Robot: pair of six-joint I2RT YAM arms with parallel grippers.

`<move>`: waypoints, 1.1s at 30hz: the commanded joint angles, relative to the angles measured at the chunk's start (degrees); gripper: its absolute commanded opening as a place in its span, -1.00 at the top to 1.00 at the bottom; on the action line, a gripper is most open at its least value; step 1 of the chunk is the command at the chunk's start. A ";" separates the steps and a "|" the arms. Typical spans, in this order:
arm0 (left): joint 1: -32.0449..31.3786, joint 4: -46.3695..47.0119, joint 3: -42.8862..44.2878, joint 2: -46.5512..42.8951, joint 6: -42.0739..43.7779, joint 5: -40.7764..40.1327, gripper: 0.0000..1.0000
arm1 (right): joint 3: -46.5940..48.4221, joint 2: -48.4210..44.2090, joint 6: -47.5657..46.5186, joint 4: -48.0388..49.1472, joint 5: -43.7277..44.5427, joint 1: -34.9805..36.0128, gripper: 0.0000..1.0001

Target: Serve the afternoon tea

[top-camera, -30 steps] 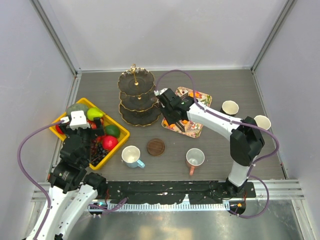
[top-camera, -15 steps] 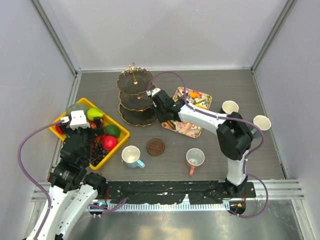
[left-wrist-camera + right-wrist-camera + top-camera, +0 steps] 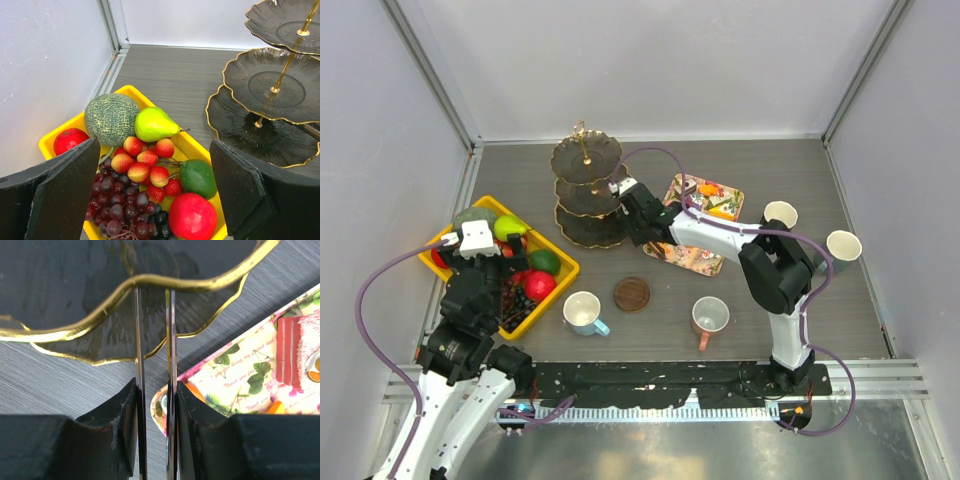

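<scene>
The right tool, narrow on thin tongs, has swung left from the pastry tray to the three-tier stand rim, seemingly without a pastry.

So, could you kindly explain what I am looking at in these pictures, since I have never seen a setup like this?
These are two robot arms bolted at a table's near edge. The wide picture comes from a camera above and behind them. The two close-ups come from cameras on their wrists. On the table stand a dark three-tier stand, a floral tray with orange pastries and a cake slice, four mugs, a round brown coaster and a yellow crate of fruit. The left gripper hangs open over the crate, holding nothing. The right gripper is closed on a thin two-bladed tool, probably tongs, whose tips reach the rim of one tier.
</scene>
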 commanded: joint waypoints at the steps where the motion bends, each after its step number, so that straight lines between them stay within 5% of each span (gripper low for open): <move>1: 0.44 3.43 -0.11 0.34 0.07 0.25 -0.98 | 1.91 0.15 -0.12 2.61 0.18 0.28 0.28; 20: 0.62 3.52 -0.29 0.61 0.07 0.25 -0.97 | -1.34 -4.42 0.14 2.44 -0.08 0.27 0.06; 33: 0.71 3.61 -0.29 0.61 0.07 0.43 -0.98 | -2.40 -12.59 -0.56 -9.24 3.08 0.36 0.03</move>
